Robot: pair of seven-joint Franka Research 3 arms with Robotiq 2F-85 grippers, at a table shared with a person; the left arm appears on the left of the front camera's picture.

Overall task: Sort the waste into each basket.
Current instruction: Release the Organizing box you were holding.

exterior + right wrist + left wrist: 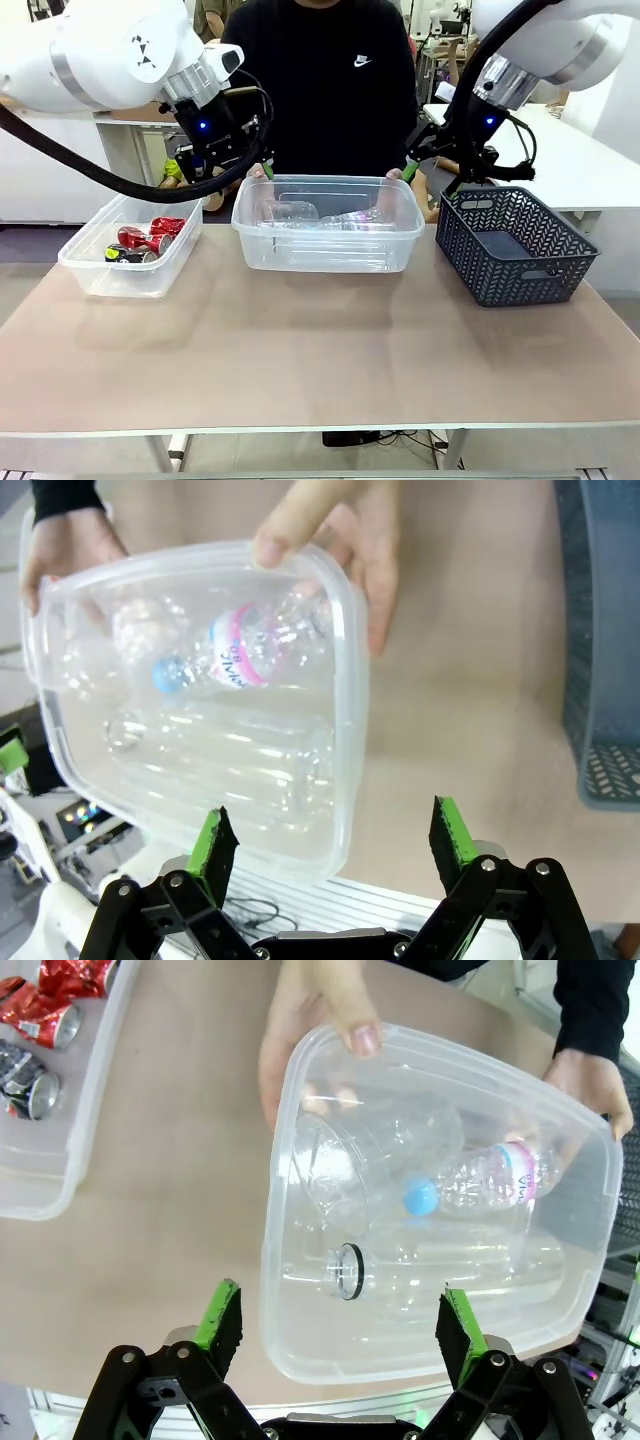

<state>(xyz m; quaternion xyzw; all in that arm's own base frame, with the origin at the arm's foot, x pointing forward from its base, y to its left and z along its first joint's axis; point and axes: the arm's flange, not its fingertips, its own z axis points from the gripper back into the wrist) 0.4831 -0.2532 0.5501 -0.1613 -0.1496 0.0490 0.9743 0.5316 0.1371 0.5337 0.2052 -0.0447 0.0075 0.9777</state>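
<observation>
One clear basket stands on the table and another is held above it. The left basket (88, 262) (60, 1175) holds several crushed red cans (148, 238) (48, 1012), one of them darker. The middle basket (325, 258) (300, 1350) (345, 780) holds clear plastic bottles (330, 217) (490, 1173) (235, 660), one with a pink label. A person's hands (395, 176) (315, 1010) (345, 525) grip its far rim at both corners. My left gripper (235, 172) (340, 1320) hangs open above its left end. My right gripper (440, 170) (330, 842) hangs open above its right end. Nothing is between either pair of fingers.
A dark grey lattice basket (515, 250) (600, 680) stands at the right of the table. The person stands at the far side, behind the middle basket. The near half of the table top (320, 360) is bare.
</observation>
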